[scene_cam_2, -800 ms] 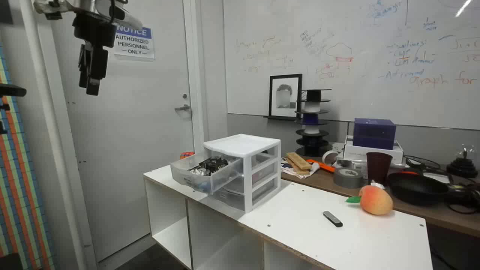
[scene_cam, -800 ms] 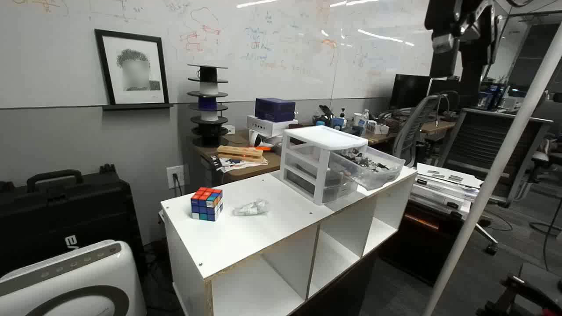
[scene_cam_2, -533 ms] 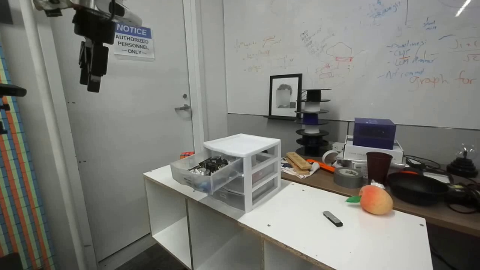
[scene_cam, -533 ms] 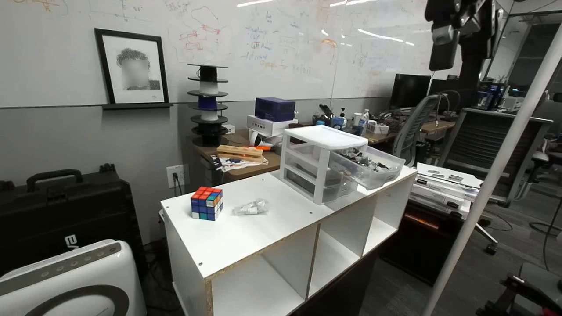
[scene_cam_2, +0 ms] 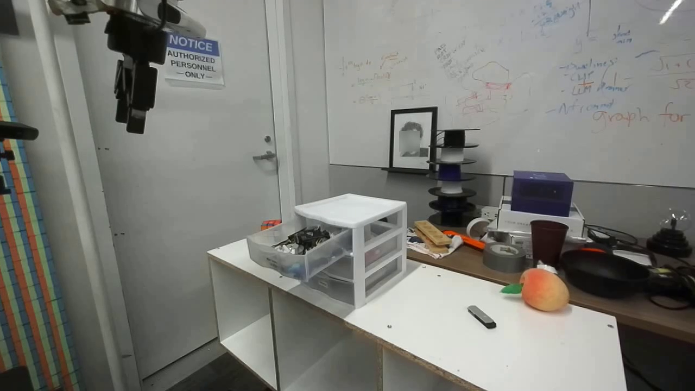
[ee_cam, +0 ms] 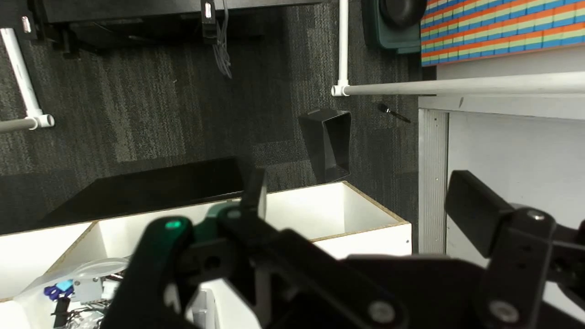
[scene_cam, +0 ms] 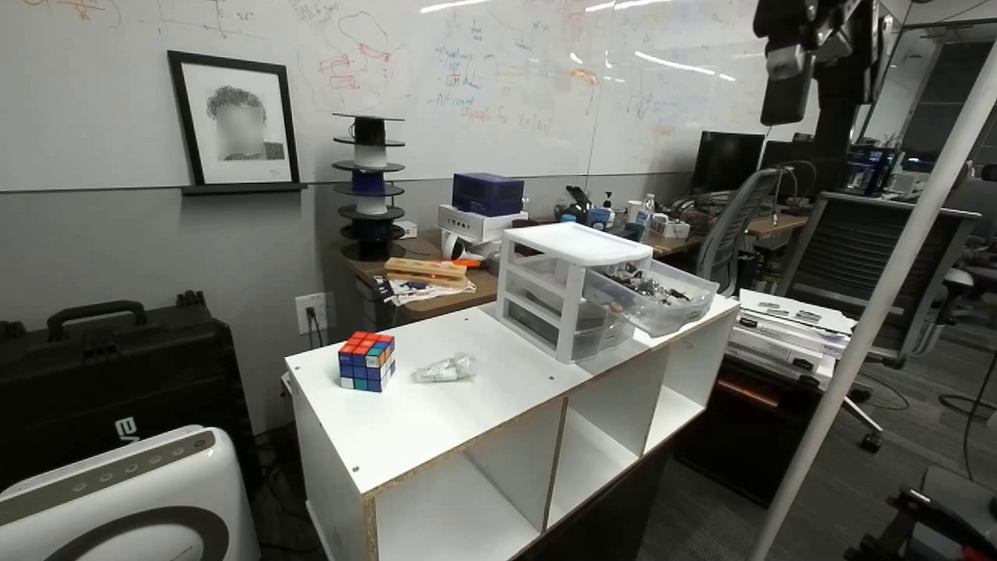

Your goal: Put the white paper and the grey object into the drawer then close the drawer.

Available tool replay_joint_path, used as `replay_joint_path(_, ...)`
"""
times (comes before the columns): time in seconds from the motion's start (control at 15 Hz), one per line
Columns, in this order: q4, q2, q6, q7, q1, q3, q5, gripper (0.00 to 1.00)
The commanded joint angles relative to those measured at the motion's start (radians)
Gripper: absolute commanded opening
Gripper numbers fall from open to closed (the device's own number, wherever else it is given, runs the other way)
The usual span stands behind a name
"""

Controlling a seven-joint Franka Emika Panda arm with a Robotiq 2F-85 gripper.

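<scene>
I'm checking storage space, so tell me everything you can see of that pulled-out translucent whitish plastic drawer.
The shallow, box-shaped translucent whitish plastic drawer is pulled far out of the top slot of a small white-framed plastic desktop unit, meeting the frame at its back end. It looks roughly level, open side up. A jumble of small dark and silvery parts lies inside. The black robot gripper hangs clear of it.

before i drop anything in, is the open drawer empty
No, an exterior view shows a jumble of small dark and silvery parts lying in the open drawer.
</scene>
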State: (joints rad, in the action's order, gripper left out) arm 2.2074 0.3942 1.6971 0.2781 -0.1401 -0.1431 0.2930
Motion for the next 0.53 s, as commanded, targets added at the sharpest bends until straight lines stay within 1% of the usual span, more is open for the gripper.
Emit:
replay_joint_path(0.0,-0.002,0.0,-0.003,-0.003,0.011,-0.009,0.003,1.0)
replay_joint_path(0.2,-0.016,-0.012,-0.011,-0.013,0.012,-0.008,-0.008,1.0)
replay_joint_path(0.33,-0.072,-0.067,-0.053,-0.049,0.016,0.001,-0.037,1.0)
replay_joint_path(0.47,-0.155,-0.162,-0.131,-0.13,0.016,0.008,-0.098,1.0)
